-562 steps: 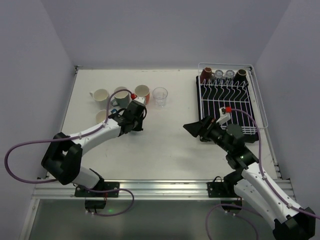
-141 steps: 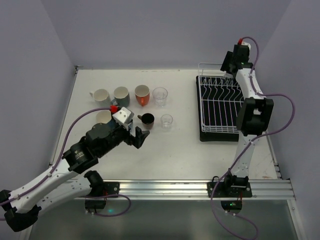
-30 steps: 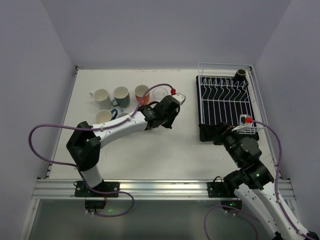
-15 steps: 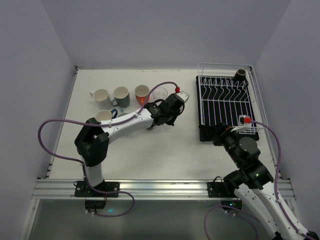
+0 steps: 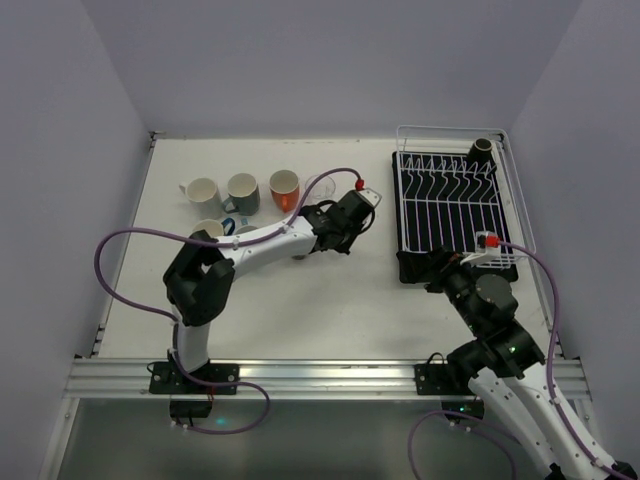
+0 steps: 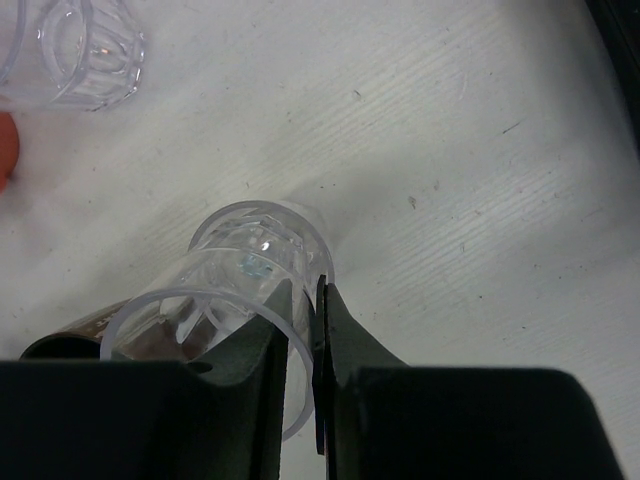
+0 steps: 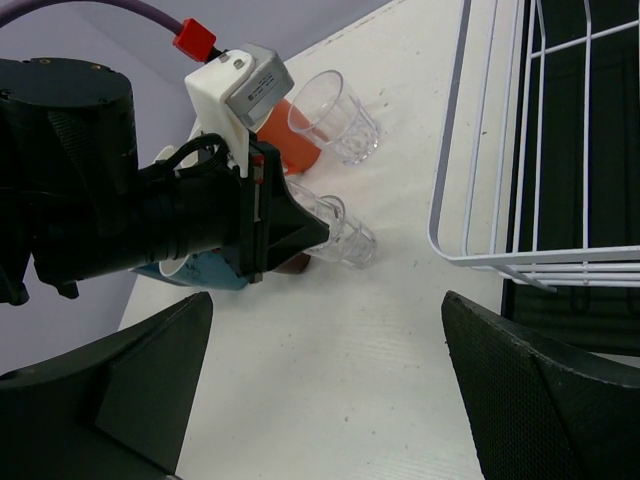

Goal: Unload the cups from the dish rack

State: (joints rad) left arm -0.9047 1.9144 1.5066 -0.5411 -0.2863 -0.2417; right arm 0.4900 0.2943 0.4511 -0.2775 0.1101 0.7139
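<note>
My left gripper is shut on the wall of a clear glass, one finger inside and one outside. The glass is tilted, its base off the table, as the right wrist view shows. In the top view the left gripper is at mid-table, left of the white wire dish rack. One dark brown cup stands in the rack's far right corner. My right gripper is open and empty near the rack's front left corner; it also shows in the right wrist view.
On the table stand a cream cup, a grey cup, an orange cup, a second clear glass, a white cup, a blue cup and a dark brown cup. The rack rim is close on the right.
My left wrist has shifted well to the right toward the rack, and its elbow has swung right, now holding the glass. The right arm has moved a little.
</note>
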